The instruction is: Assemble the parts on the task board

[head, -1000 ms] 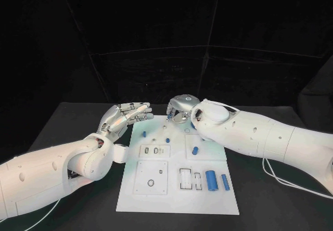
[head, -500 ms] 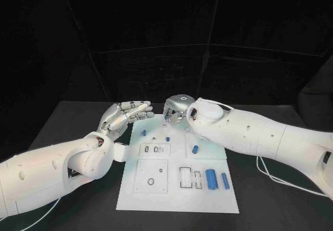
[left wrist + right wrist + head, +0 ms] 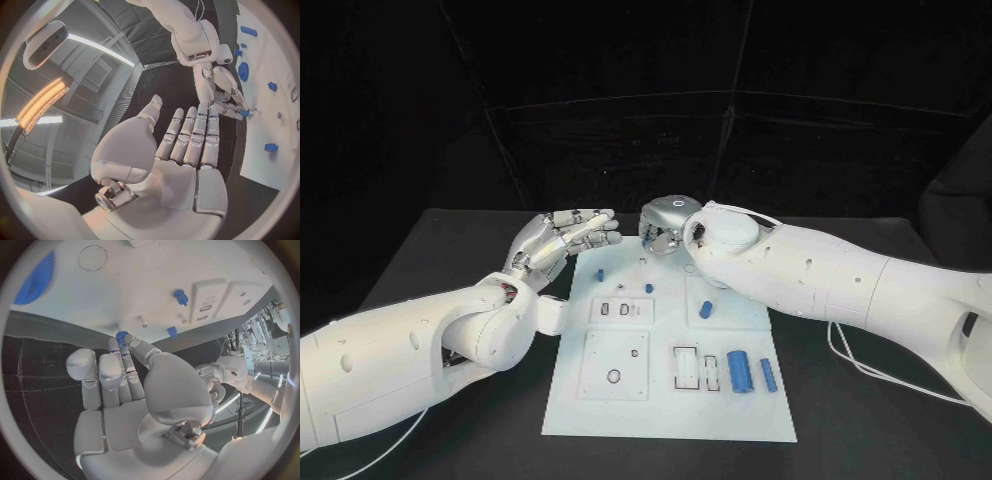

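Pinching a small blue gear (image 3: 122, 336) between its fingertips (image 3: 128, 342), the right hand (image 3: 669, 224) hangs over the far end of the task board (image 3: 668, 395). Since a second ago this hand has shifted a little toward the left hand (image 3: 564, 240) and its forearm has swung inward. The left hand stays raised beside the board's far left corner, palm sideways, fingers (image 3: 192, 135) straight and close together, holding nothing. Two blue cylinders (image 3: 751, 376) lie unmoved on the board, well apart from both hands. Black tabletop (image 3: 444, 250) beneath.
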Action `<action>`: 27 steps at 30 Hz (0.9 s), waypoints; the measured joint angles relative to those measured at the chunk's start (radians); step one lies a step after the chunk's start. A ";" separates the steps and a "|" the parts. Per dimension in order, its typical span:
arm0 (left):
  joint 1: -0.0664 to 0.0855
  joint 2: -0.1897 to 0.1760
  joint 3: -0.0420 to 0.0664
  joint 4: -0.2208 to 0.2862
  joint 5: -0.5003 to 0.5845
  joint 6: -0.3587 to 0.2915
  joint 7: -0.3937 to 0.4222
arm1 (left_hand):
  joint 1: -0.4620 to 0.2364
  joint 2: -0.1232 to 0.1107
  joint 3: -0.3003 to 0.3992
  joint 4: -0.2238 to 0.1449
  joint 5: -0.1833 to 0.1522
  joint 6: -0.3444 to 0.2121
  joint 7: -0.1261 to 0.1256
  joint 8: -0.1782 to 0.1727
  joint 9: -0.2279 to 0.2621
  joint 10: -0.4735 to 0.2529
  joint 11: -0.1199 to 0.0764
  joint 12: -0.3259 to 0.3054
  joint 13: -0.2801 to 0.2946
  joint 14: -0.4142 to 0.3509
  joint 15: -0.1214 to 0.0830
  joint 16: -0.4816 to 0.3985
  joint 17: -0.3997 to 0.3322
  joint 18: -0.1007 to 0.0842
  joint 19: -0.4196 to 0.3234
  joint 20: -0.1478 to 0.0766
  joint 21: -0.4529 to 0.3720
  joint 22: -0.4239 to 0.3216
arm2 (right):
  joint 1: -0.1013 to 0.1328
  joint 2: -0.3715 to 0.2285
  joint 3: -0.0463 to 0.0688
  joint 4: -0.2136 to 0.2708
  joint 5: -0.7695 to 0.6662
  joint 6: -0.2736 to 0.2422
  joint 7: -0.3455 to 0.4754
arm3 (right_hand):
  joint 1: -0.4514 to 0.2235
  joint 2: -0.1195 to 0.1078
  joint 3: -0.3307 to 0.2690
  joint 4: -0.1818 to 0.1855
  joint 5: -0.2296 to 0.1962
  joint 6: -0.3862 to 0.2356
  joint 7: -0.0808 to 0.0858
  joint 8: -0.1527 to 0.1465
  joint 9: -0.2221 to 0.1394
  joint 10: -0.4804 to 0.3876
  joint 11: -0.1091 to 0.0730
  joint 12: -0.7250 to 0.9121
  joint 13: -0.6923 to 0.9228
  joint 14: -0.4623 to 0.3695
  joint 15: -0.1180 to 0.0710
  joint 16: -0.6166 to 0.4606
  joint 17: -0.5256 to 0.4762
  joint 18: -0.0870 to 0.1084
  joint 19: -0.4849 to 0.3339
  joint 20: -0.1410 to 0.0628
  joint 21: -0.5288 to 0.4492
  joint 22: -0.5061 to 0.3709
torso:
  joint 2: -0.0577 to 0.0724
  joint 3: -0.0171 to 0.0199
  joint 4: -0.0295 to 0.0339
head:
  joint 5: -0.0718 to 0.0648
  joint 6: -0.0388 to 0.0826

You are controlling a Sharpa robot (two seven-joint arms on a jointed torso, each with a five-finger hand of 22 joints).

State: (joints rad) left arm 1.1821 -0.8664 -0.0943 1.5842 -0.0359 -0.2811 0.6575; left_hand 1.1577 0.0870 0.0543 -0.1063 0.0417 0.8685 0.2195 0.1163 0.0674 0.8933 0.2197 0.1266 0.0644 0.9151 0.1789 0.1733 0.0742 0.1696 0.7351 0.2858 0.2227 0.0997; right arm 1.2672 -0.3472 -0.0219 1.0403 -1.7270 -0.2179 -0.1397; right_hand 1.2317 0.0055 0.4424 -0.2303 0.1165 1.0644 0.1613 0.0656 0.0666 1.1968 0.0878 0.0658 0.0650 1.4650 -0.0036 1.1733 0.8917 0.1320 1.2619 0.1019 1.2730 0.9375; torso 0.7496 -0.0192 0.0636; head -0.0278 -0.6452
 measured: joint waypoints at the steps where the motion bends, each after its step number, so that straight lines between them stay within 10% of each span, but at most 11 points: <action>1: 0.000 0.000 0.000 0.000 0.000 0.000 0.000 | 0.000 0.000 0.000 0.000 0.000 0.000 0.000 0.000 0.000 0.000 0.000 0.000 0.000 0.000 0.000 0.000 0.000 0.000 0.000 0.000 0.000 0.000 | 0.000 0.001 0.000 -0.001 -0.002 0.002 -0.002 | 0.000 0.000 0.003 0.003 0.000 0.000 0.000 0.000 0.000 -0.002 0.002 0.000 0.000 0.000 0.000 0.000 0.000 0.000 0.000 0.000 0.000 0.001 | 0.000 -0.0003 0.0000 | 0.000 -0.001; 19: 0.001 0.000 0.000 -0.001 0.000 0.002 -0.003 | 0.000 0.000 0.000 0.000 0.000 0.000 0.000 0.000 0.000 0.000 0.000 0.000 0.000 0.000 0.000 0.000 0.000 0.000 0.000 0.000 0.000 0.000 | -0.002 0.003 -0.001 -0.002 -0.026 0.027 -0.030 | -0.010 -0.027 0.010 0.010 -0.008 -0.023 0.007 0.000 0.000 -0.023 0.010 0.000 0.000 0.003 0.004 0.006 0.001 0.000 -0.004 0.004 0.004 0.006 | 0.002 -0.0004 -0.0001 | 0.002 -0.001; 27: 0.001 0.000 0.000 -0.001 0.000 0.003 -0.004 | 0.000 0.000 0.000 0.000 0.000 0.000 0.000 0.000 0.000 0.000 0.000 0.000 0.000 0.000 0.000 0.000 0.000 0.000 0.000 0.000 0.000 -0.001 | -0.002 0.004 -0.001 -0.006 -0.026 0.024 -0.030 | -0.012 -0.078 -0.053 0.047 -0.059 -0.259 0.000 -0.005 -0.006 -0.163 0.019 0.000 -0.002 -0.005 0.020 -0.011 -0.051 0.000 -0.029 0.021 0.000 -0.023 | 0.002 -0.0010 -0.0005 | 0.001 0.001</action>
State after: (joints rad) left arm 1.1829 -0.8665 -0.0943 1.5829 -0.0361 -0.2785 0.6538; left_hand 1.1577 0.0870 0.0544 -0.1063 0.0416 0.8685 0.2195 0.1163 0.0675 0.8933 0.2197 0.1266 0.0645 0.9151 0.1789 0.1734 0.0738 0.1696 0.7351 0.2858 0.2227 0.0991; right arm 1.2655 -0.3430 -0.0231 1.0338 -1.7528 -0.1940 -0.1693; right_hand 1.2200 -0.0720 0.3890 -0.1835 0.0578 0.8058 0.1610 0.0608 0.0610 1.0336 0.1072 0.0658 0.0627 1.4597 0.0163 1.1620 0.8410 0.1321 1.2331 0.1232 1.2731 0.9148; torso 0.7513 -0.0201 0.0631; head -0.0269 -0.6440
